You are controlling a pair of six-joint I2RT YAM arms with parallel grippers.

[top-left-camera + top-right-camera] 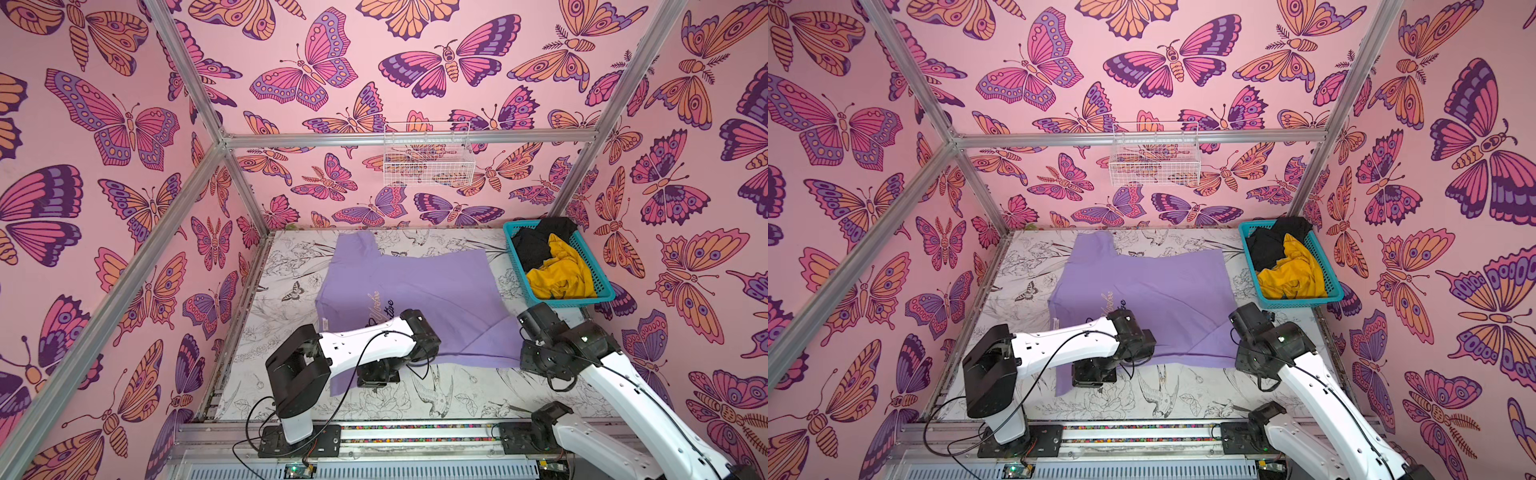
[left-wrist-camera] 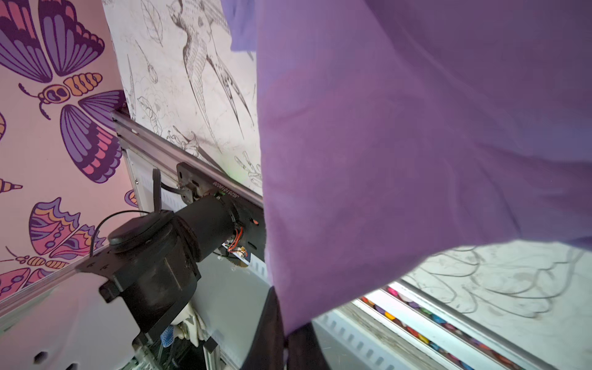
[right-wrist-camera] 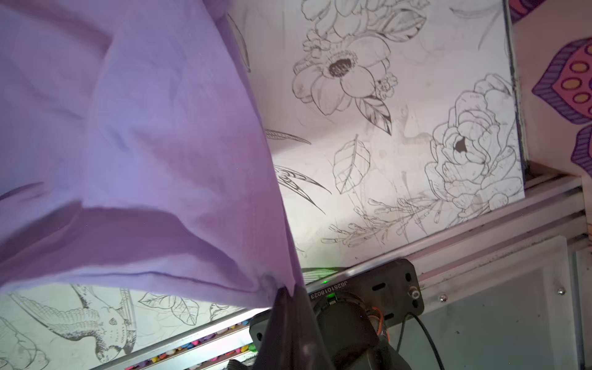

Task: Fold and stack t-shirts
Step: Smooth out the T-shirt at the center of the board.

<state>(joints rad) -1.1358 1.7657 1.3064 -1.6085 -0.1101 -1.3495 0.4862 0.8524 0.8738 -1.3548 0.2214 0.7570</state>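
Observation:
A lavender-purple t-shirt (image 1: 415, 286) lies spread over the flower-printed table (image 1: 457, 399), with script lettering near its left side. Its near edge is raised off the table. In the left wrist view my left gripper (image 2: 285, 336) is shut on a hanging corner of the lavender cloth (image 2: 400, 160). The right wrist view shows my right gripper (image 3: 288, 293) shut on a hemmed corner of the same cloth (image 3: 144, 144). In both top views both grippers (image 1: 376, 374) (image 1: 524, 353) sit at the shirt's near edge. A mustard-yellow t-shirt (image 1: 561, 274) and a black t-shirt (image 1: 536, 241) lie crumpled in the basket.
The teal lattice basket (image 1: 573, 301) stands at the table's back right corner. A white wire basket (image 1: 428, 162) hangs on the back wall. Aluminium frame posts and butterfly-papered walls close in the sides. The arms' mounting rail (image 1: 415, 432) runs along the near edge.

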